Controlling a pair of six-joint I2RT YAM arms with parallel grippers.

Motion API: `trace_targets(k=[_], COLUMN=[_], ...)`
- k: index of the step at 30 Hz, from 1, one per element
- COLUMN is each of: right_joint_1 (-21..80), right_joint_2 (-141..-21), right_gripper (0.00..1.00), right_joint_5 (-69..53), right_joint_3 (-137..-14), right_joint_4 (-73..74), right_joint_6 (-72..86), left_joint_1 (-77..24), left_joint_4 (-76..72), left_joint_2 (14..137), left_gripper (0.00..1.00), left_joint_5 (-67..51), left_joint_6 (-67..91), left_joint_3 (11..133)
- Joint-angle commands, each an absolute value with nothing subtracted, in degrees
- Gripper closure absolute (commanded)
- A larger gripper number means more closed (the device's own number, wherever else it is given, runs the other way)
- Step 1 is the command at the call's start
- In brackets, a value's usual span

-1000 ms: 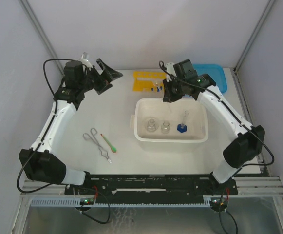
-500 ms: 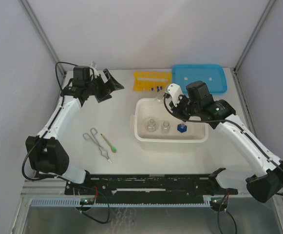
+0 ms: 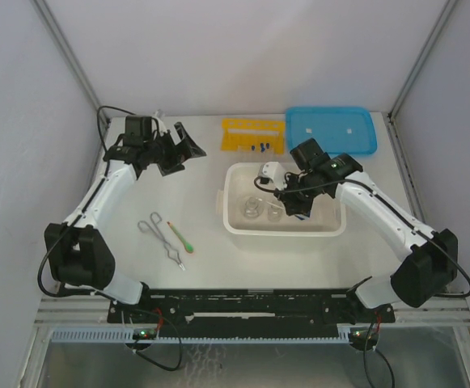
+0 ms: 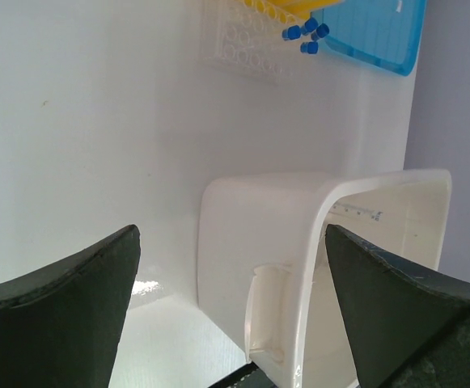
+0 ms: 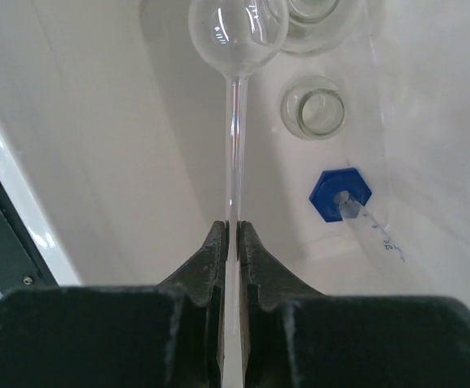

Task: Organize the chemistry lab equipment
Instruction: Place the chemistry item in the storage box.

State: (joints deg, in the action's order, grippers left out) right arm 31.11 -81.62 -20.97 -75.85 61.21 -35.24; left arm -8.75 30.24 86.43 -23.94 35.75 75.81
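Observation:
My right gripper (image 3: 278, 194) hangs inside the white tub (image 3: 283, 230), shut on the thin neck of a clear round-bulbed glass vessel (image 5: 237, 24); the right wrist view shows the jaws (image 5: 233, 228) pinching that stem. Below it in the tub stand two small glass vessels (image 5: 315, 109) and a blue-based cylinder (image 5: 340, 194). The yellow tube rack (image 3: 251, 131) and blue-capped tubes (image 3: 259, 149) lie behind the tub. Metal tongs (image 3: 162, 236) and a green-tipped stick (image 3: 181, 237) lie front left. My left gripper (image 3: 179, 147) hovers open and empty at the back left, facing the tub (image 4: 299, 267).
A blue rectangular lid (image 3: 332, 129) lies at the back right, next to the rack. The left wrist view shows the blue caps (image 4: 306, 34) and the lid (image 4: 372, 32) far beyond the tub. Grey walls close in the table on three sides.
The right arm has swung from beside the rack to the tub and lowered the glass vessel inside it. The left gripper has moved lower, still open.

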Motion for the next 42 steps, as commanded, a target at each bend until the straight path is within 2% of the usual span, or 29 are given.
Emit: trace_targets(k=[1,10,42], right_joint_1=[31.07,31.74,33.45], right_joint_2=[-79.58,-79.44,-90.73], right_gripper=[1.00,1.00,1.00], right_joint_5=[-19.04,-15.49,-13.28], right_joint_3=[-73.65,-66.68,-67.92], right_joint_4=[60.31,55.54,52.85], right_joint_6=[-38.12,-39.88,-39.65], left_joint_1=[-8.87,-8.86,-8.84], left_joint_4=[29.17,28.71,28.53], left_joint_2=[85.49,85.39,83.92], left_gripper=[0.00,0.00,0.00], left_joint_5=[-23.20,-23.29,-22.72], left_joint_6=[33.65,33.22,31.32], left_joint_3=[74.56,73.22,69.53])
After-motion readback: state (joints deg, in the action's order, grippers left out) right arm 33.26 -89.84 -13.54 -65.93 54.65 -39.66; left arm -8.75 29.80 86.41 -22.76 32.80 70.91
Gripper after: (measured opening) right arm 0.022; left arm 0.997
